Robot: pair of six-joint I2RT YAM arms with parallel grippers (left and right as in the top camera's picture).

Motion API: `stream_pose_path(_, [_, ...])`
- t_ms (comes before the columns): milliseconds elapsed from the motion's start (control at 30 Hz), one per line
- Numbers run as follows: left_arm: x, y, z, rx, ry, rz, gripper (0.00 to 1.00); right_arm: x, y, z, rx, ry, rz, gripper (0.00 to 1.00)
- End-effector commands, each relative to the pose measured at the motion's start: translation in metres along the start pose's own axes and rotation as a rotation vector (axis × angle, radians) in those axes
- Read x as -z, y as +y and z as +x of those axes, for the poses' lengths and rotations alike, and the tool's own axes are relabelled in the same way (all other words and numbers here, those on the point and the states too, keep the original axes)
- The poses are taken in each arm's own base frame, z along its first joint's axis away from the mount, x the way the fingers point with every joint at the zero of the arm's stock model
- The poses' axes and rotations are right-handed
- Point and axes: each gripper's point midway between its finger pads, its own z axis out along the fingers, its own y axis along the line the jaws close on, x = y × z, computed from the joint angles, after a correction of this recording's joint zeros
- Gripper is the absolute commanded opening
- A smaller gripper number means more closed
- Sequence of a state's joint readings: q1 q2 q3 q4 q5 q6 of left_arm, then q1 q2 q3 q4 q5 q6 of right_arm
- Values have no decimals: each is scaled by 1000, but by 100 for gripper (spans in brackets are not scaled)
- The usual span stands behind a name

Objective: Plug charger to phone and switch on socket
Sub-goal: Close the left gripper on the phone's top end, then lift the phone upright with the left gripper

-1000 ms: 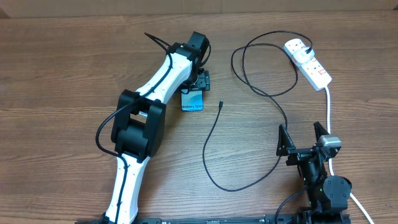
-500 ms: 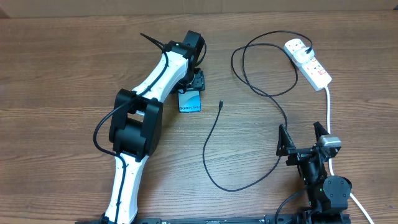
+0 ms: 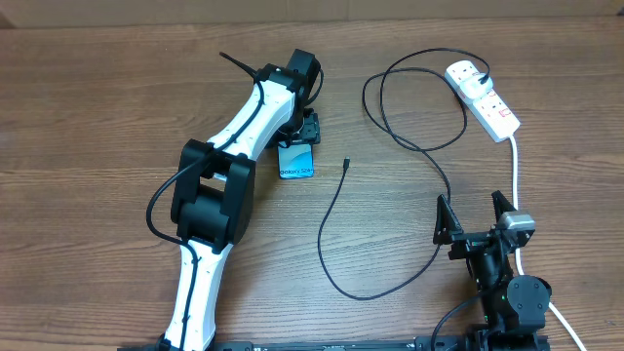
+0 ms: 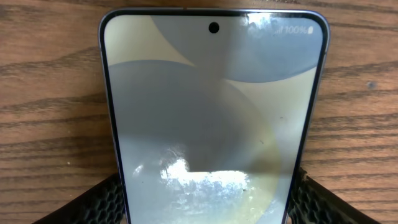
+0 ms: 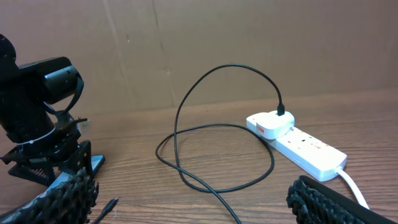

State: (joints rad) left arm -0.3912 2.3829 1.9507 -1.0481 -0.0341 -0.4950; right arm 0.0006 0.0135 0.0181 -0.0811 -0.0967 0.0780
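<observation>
On the left half of the wooden bench (image 3: 97, 117), the left arm reaches out over the phone (image 3: 297, 162), which lies flat with its blue screen up. Compared with a second ago, the left jaws have narrowed, and the phone has slid slightly to the left along with the arm. Seen from the left wrist camera, the phone (image 4: 211, 124) fills the picture. The black ribbed fingers (image 4: 106, 202) sit against both of its long edges, so the left jaws appear to be grasping the phone by its sides.

Nothing else has changed. The charger (image 3: 336, 210), a long thin black cable, loops away from the white plug in the socket (image 3: 483, 97) at the far right. Its small connector tip (image 3: 346, 164) lies on the wood just right of the phone, not touching it. The right jaws stand released, spread wide and empty, at the near right of the bench, well apart from the connector tip and the socket.

The phone now seems steadied for plugging in. The charger is not yet connected and the socket is untouched. Its red switches are too small to tell whether they are on or off.
</observation>
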Motion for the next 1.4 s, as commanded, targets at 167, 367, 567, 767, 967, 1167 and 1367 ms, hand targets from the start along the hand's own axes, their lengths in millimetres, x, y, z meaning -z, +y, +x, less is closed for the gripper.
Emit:
stream_pose_path(167, [-30, 15, 23, -10, 100, -81, 70, 0, -2, 1, 5, -6, 9, 100])
stream_pose_path(367, [-23, 16, 25, -10, 112, -89, 68, 0, -2, 1, 5, -6, 9, 100])
stream_pose_path(567, [-4, 14, 22, -4, 124, -86, 66, 0, -2, 1, 5, -6, 9, 100])
stream_pose_path(767, [17, 1, 24, 9, 162, -18, 66, 0, -2, 1, 5, -6, 9, 100])
stream_pose_path(967, [29, -14, 37, 20, 241, 74, 65, 0, -2, 1, 5, -6, 9, 100])
stream_pose_path(1167, [43, -37, 51, 59, 370, 279, 64, 0, -2, 1, 5, -6, 9, 100])
stream_pose_path(1367, [76, -57, 46, 132, 497, 628, 62, 0, -2, 1, 5, -6, 9, 100])
